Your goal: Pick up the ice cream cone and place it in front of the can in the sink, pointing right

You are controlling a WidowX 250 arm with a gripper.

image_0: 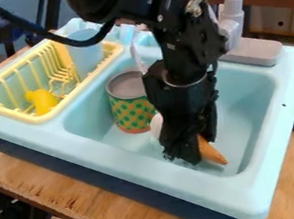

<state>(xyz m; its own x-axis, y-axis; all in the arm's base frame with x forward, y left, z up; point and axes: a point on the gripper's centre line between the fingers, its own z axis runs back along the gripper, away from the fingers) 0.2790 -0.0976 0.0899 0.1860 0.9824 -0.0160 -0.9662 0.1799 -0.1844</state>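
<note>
Hanging inside the light-blue sink [266,183], near its front edge, the tool [184,155] adjoins an orange tapered piece [211,152]; whether it is grasping or released, I cannot tell; a white object [156,128] and dotted can [132,108] sit left; a yellow rack [63,104] lines the left edge.

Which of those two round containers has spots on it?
The can standing in the sink: its side is spotted green and orange-yellow, while the cup in the yellow rack is plain pale blue.
</note>
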